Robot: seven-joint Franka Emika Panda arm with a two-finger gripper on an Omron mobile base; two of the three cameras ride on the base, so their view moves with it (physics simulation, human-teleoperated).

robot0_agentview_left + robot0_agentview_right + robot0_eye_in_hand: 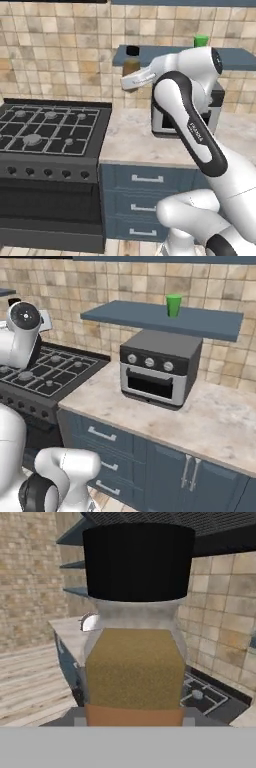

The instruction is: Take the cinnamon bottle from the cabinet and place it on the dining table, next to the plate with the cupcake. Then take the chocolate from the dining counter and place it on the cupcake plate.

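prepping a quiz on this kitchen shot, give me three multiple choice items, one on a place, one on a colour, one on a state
1. Where does the green cup stand?
A. on the stove
B. on the shelf
C. on the counter

2. What colour is the bottle cap?
A. black
B. red
C. white

3. What is the gripper doing?
A. hanging open over the stove
B. closed on the bottle
C. resting on the oven

Answers:
1 B, the cup sits on the blue shelf above the toaster oven.
2 A, the hand view shows a black cap over brown contents.
3 B, the bottle sits close up between the fingers in the air.
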